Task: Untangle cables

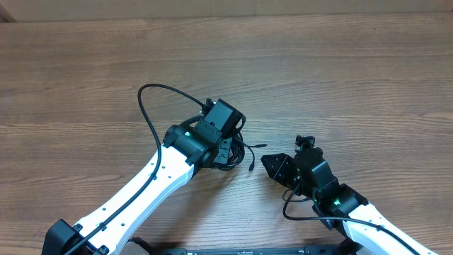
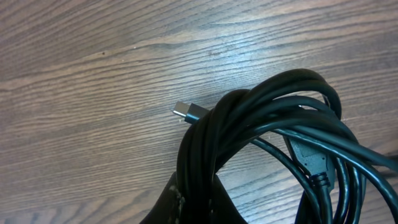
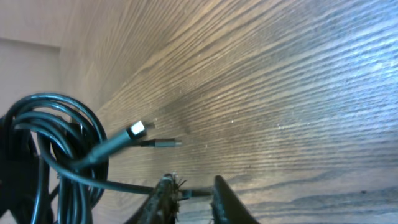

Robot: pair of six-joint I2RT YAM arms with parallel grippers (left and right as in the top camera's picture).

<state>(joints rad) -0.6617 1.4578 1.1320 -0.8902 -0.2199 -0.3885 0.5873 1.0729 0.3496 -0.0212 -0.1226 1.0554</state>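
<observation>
Brown wood-grain tabletop (image 1: 340, 64) lies under both my arms, which enter from the near edge. From the near left corner my left arm (image 1: 141, 191) stretches to the middle of the counter. Its own thicker black wire (image 1: 147, 106) arches toward the left edge and is no part of the job. My left gripper (image 1: 228, 147) holds up the small tangle of thin black cables (image 1: 241, 152), which hangs about midway between the left and right edges, somewhat nearer the near edge than the far one. That wrist's camera is filled by the looped bundle, with one flat silvery plug tip (image 2: 185, 112) poking out over the wood. The jaws are clamped on the loops.

Just right of the tangle, one loose end points toward the right edge, another toward the near edge. My right gripper (image 3: 193, 183) hangs low there, jaws narrowly apart, with a thin strand (image 3: 124, 185) running into the gap — I judge it not yet pinched.

Pulling that strand while the loops are bunched could cinch the knot tighter, or a plug could snag inside a loop. If the left side let go, the whole bundle would simply drop onto the smooth wood — and so thin a cord could slip from a half-closed grip.
</observation>
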